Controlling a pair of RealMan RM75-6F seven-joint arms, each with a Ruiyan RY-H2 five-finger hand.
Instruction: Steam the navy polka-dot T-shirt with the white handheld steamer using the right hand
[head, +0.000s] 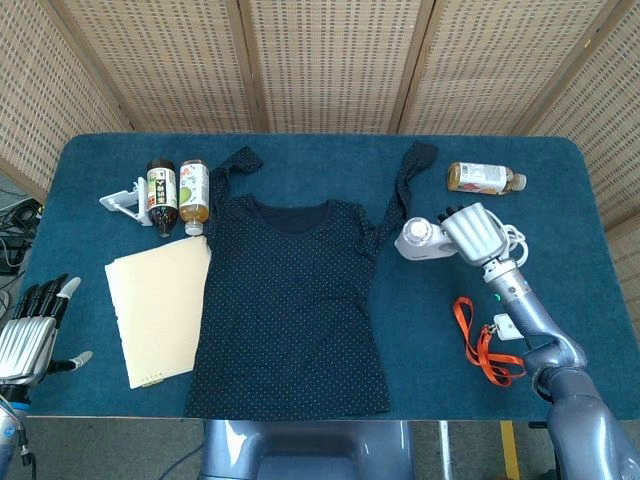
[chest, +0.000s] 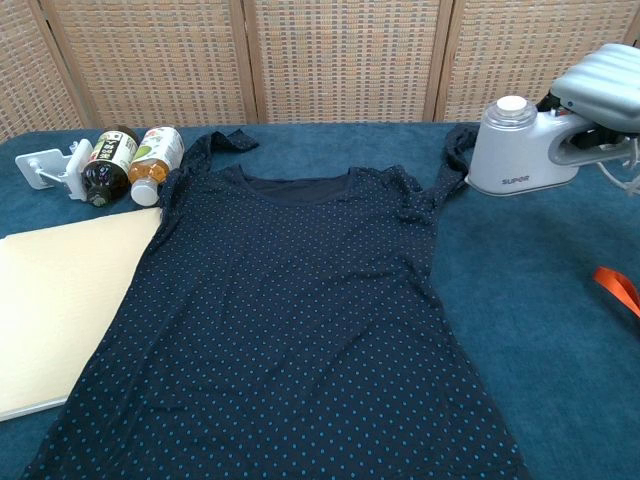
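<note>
Blue table (head: 300, 150) | right robot hand (head: 477, 231) grips steamer (head: 421, 240) | apparently beside T-shirt (head: 290, 300)

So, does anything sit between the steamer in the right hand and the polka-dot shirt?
Nothing visible does. The right hand holds the white steamer just off the T-shirt, beside its sleeve; only bare blue table lies between them. The bottle and orange lanyard sit away from the shirt.

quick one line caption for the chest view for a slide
Right hand grips the white handheld steamer beside the right sleeve of the navy polka-dot T-shirt spread flat on the blue table.
</note>
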